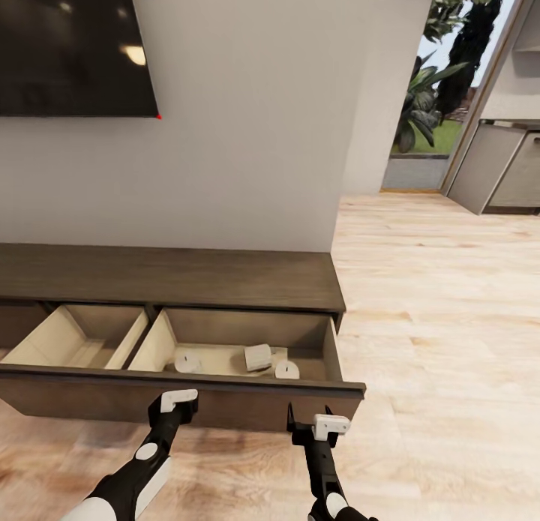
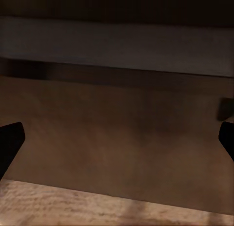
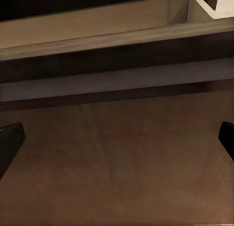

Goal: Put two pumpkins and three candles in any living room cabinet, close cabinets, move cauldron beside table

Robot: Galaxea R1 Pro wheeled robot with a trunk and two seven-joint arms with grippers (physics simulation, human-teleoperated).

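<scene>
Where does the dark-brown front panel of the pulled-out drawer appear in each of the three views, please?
Head view: the drawer front runs across the lower part, just ahead of the left gripper and the right gripper.
Left wrist view: it is the brown surface across the middle, above the wooden floor.
Right wrist view: it covers the lower half.
Shared landmark: the panel's grey top edge.
</scene>
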